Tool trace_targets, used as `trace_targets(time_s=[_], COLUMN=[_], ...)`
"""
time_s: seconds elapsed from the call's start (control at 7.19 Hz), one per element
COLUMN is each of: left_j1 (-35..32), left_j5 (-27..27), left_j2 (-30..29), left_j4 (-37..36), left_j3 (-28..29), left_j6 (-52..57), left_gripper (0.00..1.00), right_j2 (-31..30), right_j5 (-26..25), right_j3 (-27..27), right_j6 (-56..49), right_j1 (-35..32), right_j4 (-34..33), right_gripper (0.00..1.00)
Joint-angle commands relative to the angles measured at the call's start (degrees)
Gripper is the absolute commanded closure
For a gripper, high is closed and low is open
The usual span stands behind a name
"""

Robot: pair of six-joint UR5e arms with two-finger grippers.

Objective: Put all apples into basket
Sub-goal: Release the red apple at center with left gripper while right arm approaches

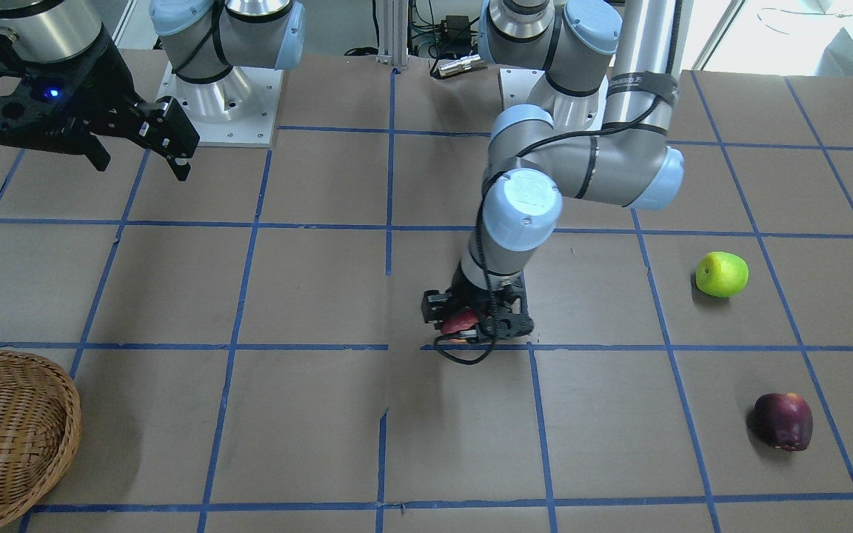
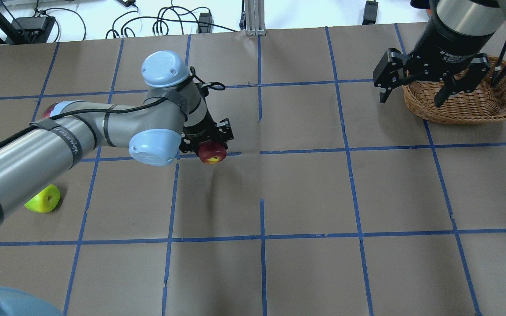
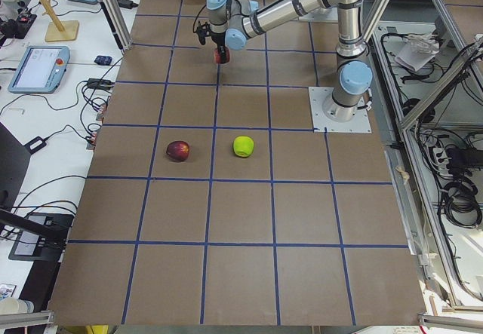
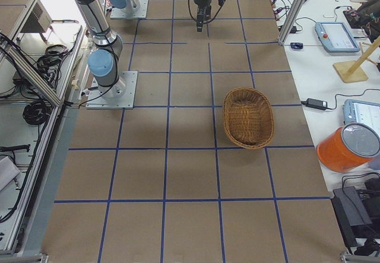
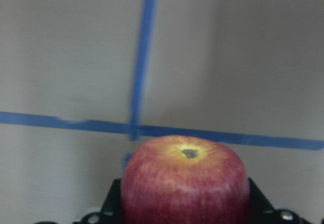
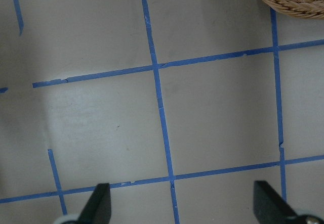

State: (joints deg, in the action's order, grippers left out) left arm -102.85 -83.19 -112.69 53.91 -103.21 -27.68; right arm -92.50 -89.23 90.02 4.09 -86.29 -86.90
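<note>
In your front-facing view, look just below centre: the left gripper (image 1: 474, 323) points down at the brown paper-covered table with its blue tape grid (image 1: 308, 289). Its jaws are clamped on the speckled red apple (image 2: 212, 152). The left wrist camera shows that apple filling the bottom of the frame, its yellowish stem hollow facing the lens, with black finger parts on both sides. The fruit is clear of the table surface.

The bright yellow-green apple (image 1: 722, 274) lies on the table at the right of the front-facing view. The dark maroon apple (image 1: 784, 421) lies below it, toward the lower right. The two are apart from each other and well apart from the gripper.

The round woven wicker basket (image 1: 12, 429) sits at the lower left edge of that view and has no apple in it.

The right gripper (image 2: 411, 100) hangs at the upper right of the overhead view, just in front of the basket. Its jaws are spread wide with nothing between them.
</note>
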Motion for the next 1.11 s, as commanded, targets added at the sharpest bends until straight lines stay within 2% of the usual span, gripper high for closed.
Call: trace_targets(time_s=[0.0,0.14,0.28,0.7,0.83,0.97], left_j1=[-6.57,-7.10,-7.19,-4.57,-2.38,2.34], left_j5=[3.21,2.86,2.42,2.42,2.33,1.20], left_j2=[-4.98,-5.69,-5.52,-2.90,-0.01,3.93], left_j4=[-1.60,-1.61,-2.05,-0.66,6.75,16.57], left_j3=[4.40,4.77,4.59,7.21,9.40,10.04], left_j6=[-12.54,-11.79,-9.87,-4.33,-0.14,10.00], left_gripper=[0.72,0.61,0.02,0.00,0.00,0.00], right_j2=[0.13,0.13,0.56,2.49,4.59,8.09], right_j5=[0.20,0.11,0.20,0.20,0.29,0.37], right_j3=[0.15,0.24,0.85,2.00,2.00,1.91], right_j6=[-0.04,-0.22,-0.83,-0.75,-1.18,-0.75], right_j1=[0.07,0.07,-0.02,0.15,0.16,-0.19], right_j4=[-0.03,0.15,0.06,-0.72,-5.34,-10.70], right_gripper=[0.00,0.00,0.00,0.00,0.00,0.00])
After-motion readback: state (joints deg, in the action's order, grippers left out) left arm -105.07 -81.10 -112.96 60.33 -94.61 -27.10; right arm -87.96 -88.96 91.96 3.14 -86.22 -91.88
